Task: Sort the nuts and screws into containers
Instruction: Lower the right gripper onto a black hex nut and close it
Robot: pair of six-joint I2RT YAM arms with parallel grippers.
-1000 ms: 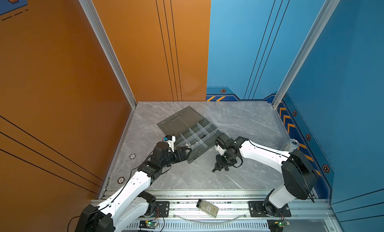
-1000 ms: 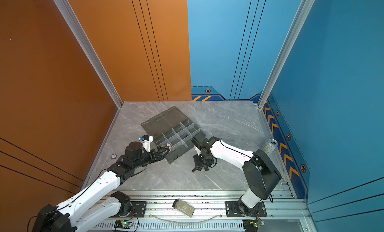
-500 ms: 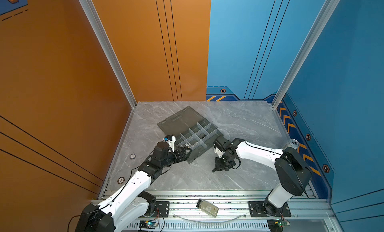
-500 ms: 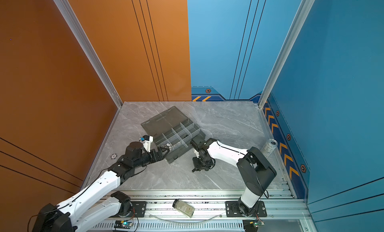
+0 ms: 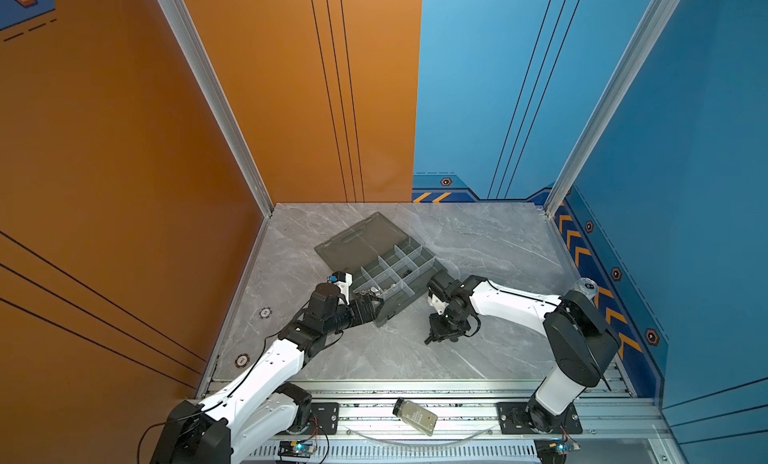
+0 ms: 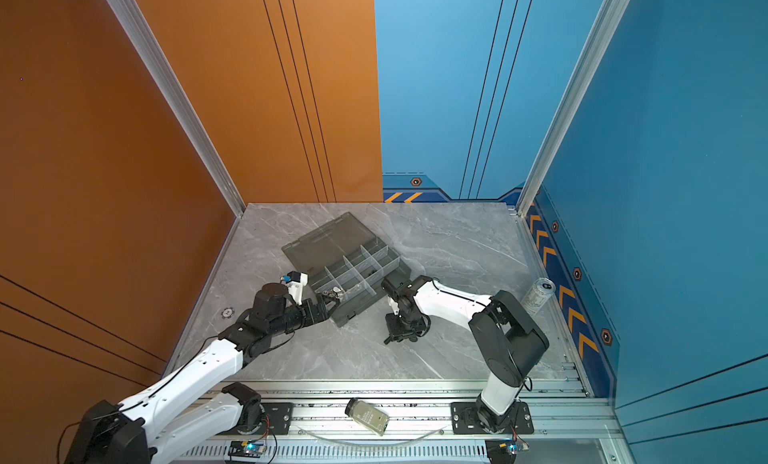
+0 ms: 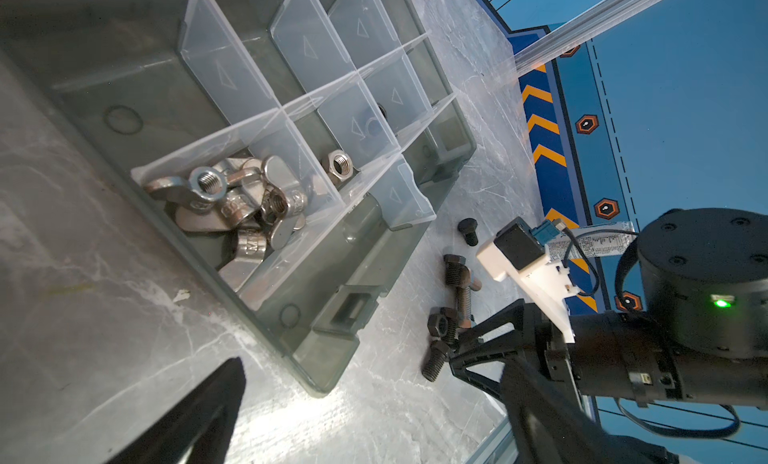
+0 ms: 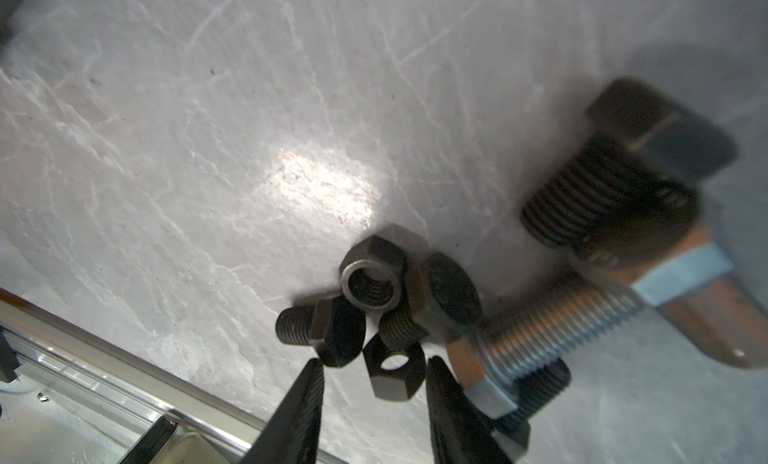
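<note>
The smoky-grey organiser box (image 5: 400,309) (image 6: 362,305) lies lid-open mid-table, and its containers are cells split by pale dividers. One cell holds silver wing nuts (image 7: 232,200) and the neighbouring cell a silver hex nut (image 7: 338,164). My left gripper (image 7: 370,399) (image 5: 376,305) is wide open at the box's near corner, with nothing between its fingers. Black screws (image 7: 455,270) and nuts lie in a pile on the table beside the box. My right gripper (image 8: 374,368) (image 5: 435,335) points down into that pile. It is open, and its fingertips straddle a black hex nut (image 8: 395,376) with a gap on one side.
Crowded around that nut are a grey-faced black nut (image 8: 372,283), short black screws (image 8: 320,329), a long silver bolt (image 8: 552,329) and a big black bolt (image 8: 623,171). A silver can (image 6: 538,293) stands at the right wall. A bottle (image 5: 415,416) lies on the front rail.
The right arm's elbow and upper link have swung a little to the left while its gripper stayed over the screw pile. The left arm has not moved.
</note>
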